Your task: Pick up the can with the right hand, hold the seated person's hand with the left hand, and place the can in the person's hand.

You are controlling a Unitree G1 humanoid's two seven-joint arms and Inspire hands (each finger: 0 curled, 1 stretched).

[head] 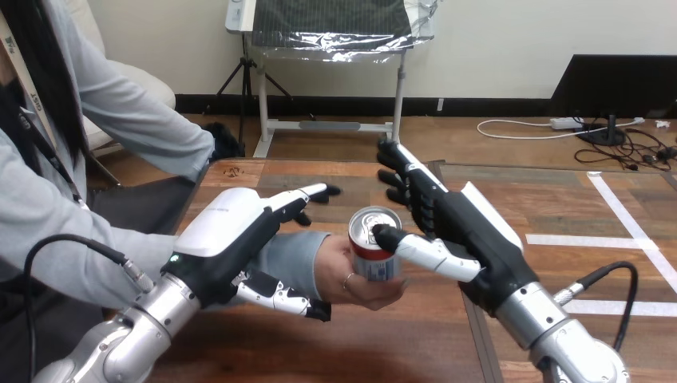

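A silver and red can (375, 257) stands upright in the person's hand (345, 278), which lies palm up over the table's middle with its fingers curled round the can's base. My right hand (471, 233) is open just right of the can. Its thumb (421, 249) rests against the can's top rim, and its fingers (409, 185) stretch away behind the can without wrapping it. My left hand (227, 233) is open about the person's grey-sleeved wrist (291, 257), with fingers stretched out along the far side and the thumb (281, 298) along the near side, not gripping it.
The wooden table (383, 345) runs across the view, with white tape lines (631, 217) on its right part. The person sits at the left, and their other arm (144, 120) hangs over the table's far left corner.
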